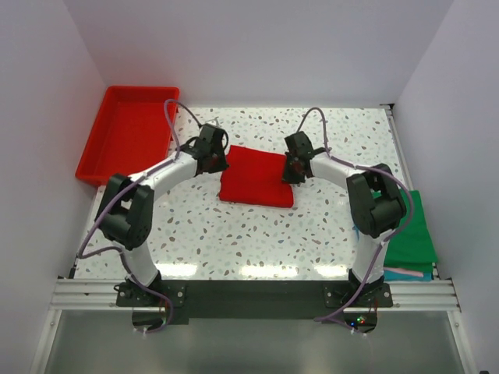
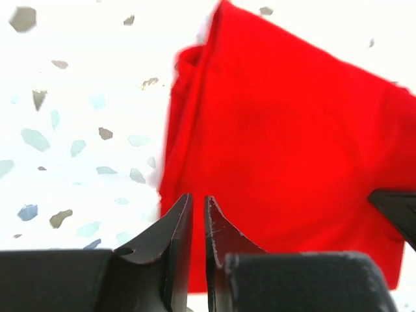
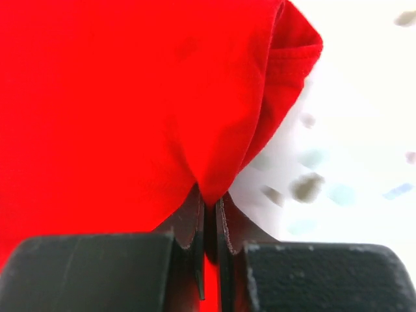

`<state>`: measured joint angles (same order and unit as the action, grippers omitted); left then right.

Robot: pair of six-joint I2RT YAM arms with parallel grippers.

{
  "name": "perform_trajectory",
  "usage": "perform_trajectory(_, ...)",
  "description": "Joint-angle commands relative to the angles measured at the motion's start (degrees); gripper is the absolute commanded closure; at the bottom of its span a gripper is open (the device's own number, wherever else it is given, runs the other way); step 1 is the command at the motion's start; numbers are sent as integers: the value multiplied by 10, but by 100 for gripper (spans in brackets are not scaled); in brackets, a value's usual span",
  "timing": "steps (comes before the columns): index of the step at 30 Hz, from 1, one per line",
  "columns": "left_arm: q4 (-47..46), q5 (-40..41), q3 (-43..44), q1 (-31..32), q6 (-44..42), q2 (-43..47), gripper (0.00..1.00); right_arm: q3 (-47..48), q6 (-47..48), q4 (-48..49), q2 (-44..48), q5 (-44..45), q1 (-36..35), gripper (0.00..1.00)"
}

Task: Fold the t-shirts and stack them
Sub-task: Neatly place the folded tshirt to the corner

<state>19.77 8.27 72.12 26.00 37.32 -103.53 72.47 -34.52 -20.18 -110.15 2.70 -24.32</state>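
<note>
My left gripper [image 1: 221,160] sits at the left edge of the folded red t-shirt [image 1: 257,187] and my right gripper [image 1: 293,173] at its right edge. The shirt lies flat between them on the speckled table [image 1: 257,241]. Well out beyond my left gripper is a red tray [image 1: 129,132]. Far off past my right one is a stack of green t-shirts [image 1: 413,226] with a pink edge showing at its near end.

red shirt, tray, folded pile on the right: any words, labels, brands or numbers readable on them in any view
No readable text in any view.
The red t-shirt is plain cloth with no label showing.
The red tray and the green folded shirts show no print or marking.
</note>
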Motion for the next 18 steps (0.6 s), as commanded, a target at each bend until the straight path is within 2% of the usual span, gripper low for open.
perform_trajectory(1, 29, 17, 27, 1, -23, 77, 82, 21, -25, -97, 54, 116, 8, 100)
perform_trajectory(5, 35, 4, 20, 0, -31, 116, 81, 50, -70, -167, 67, 235, 23, 100)
perform_trajectory(11, 31, -43, 3, 3, -30, 155, 81, 238, -136, -402, -23, 364, 41, 100)
perform_trajectory(12, 30, -48, 1, 4, -30, 161, 81, 293, -152, -437, -39, 394, 44, 100)
perform_trajectory(13, 30, -51, 1, 4, -30, 162, 81, 319, -181, -495, -52, 404, 52, 100)
perform_trajectory(15, 32, -64, 3, 6, -31, 164, 82, 388, -219, -545, -88, 436, 59, 100)
perform_trajectory(16, 33, -68, 3, 7, -32, 166, 82, 414, -236, -608, -100, 444, 69, 100)
perform_trajectory(18, 33, -73, 0, 11, -34, 172, 82, 488, -284, -670, -134, 456, 80, 100)
